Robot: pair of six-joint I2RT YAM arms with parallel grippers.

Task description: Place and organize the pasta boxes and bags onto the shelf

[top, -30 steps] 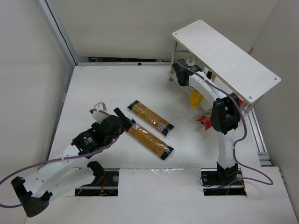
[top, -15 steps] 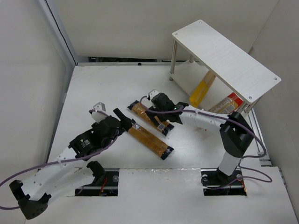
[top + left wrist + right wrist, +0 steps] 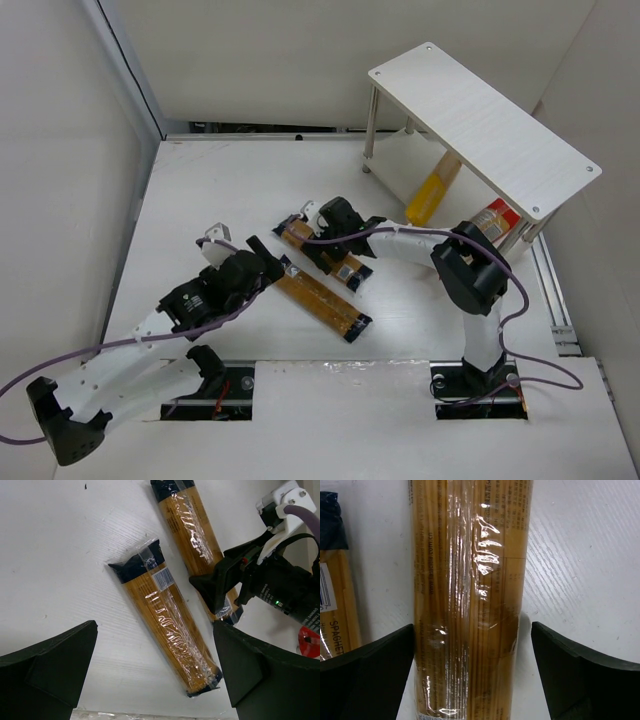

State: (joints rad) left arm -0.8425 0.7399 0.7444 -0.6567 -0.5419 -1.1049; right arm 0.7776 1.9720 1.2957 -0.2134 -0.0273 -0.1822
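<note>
Two orange-brown pasta packs lie side by side on the table. My right gripper [image 3: 320, 232] [image 3: 472, 680] is low over the far pack [image 3: 345, 266] [image 3: 470, 580], open, one finger on each side of it. The near pack [image 3: 320, 302] [image 3: 170, 625] lies just ahead of my left gripper [image 3: 270, 260] [image 3: 155, 680], which is open well above the table. A yellow pack [image 3: 432, 190] and a red pack [image 3: 493, 218] lie on the lower tier of the shelf [image 3: 480, 110].
The shelf stands at the table's back right, its thin legs [image 3: 370, 130] beside the right arm's reach. In the left wrist view the right gripper's black body [image 3: 260, 580] sits over the far pack [image 3: 190, 525]. White walls close the left and back sides.
My right arm has swung from under the shelf to the far pack and lowered astride it, jaws wide open. The left arm has hardly moved.
</note>
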